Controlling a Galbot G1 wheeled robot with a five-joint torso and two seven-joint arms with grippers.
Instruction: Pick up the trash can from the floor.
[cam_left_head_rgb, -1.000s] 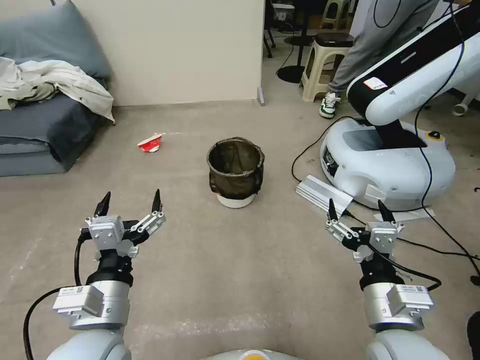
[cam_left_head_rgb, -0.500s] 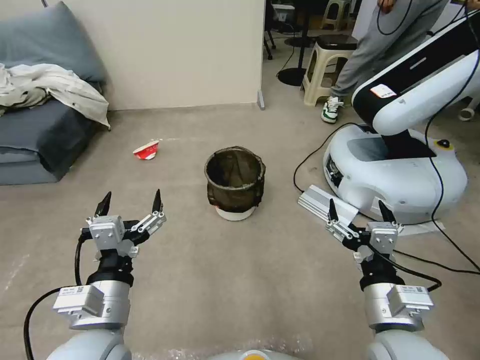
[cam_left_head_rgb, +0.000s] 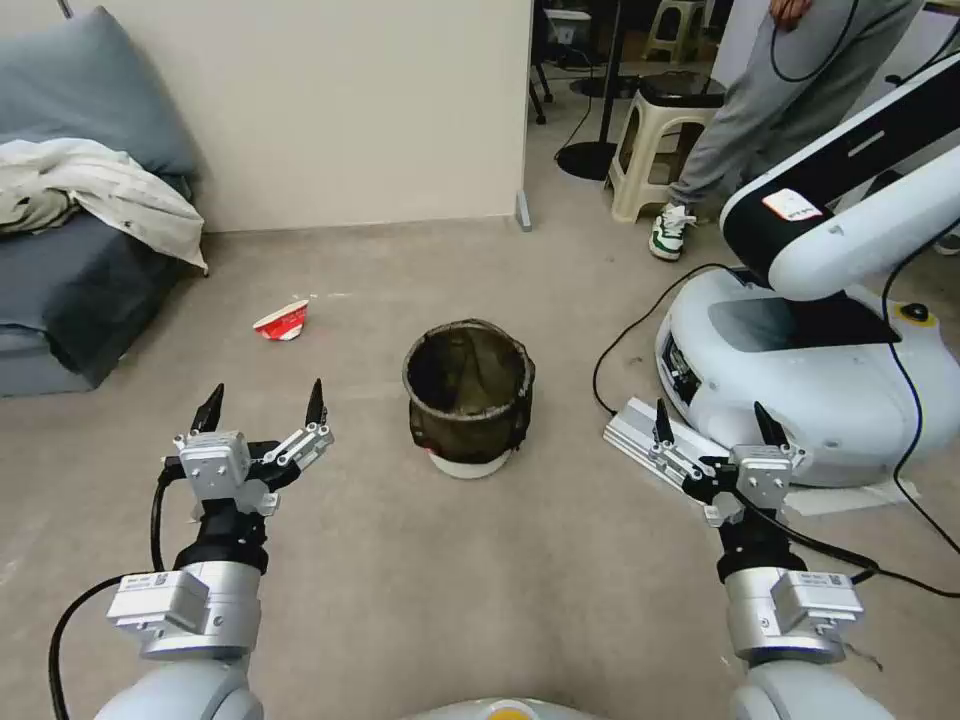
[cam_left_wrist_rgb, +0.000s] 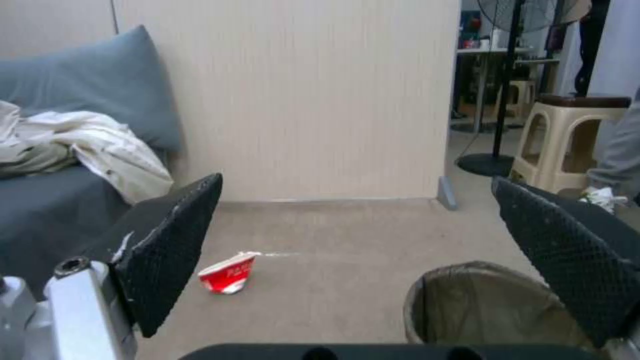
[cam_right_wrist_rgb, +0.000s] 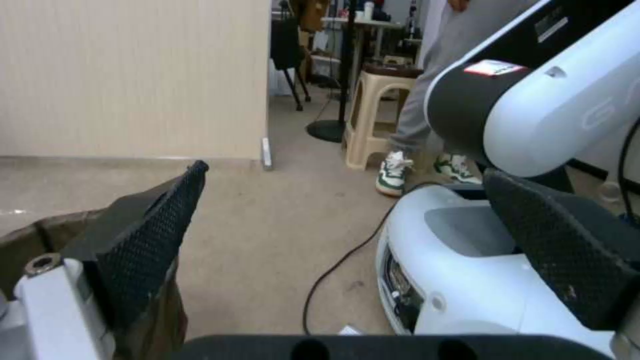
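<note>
Bare floor (cam_left_head_rgb: 400, 560) lies open between my left fingers (cam_left_head_rgb: 315, 402) and the bin (cam_left_head_rgb: 468, 392), and around its near side. On my right, another robot's white base (cam_left_head_rgb: 810, 390), a grey panel (cam_left_head_rgb: 650, 447) and a black cable (cam_left_head_rgb: 620, 345) crowd the approach.

A small round white trash can (cam_left_head_rgb: 468, 400) lined with a dark olive-black translucent plastic bag stands upright on the beige-grey short-pile carpet floor (cam_left_head_rgb: 480, 580) in front of you.

Look at its mouth: it is open, the bag folded over the rim and hanging down most of the outside, so only a white band shows at the base. You can see its bagged rim (cam_left_wrist_rgb: 480, 305) in the left wrist view and its side (cam_right_wrist_rgb: 40, 250) in the right wrist view.
</note>
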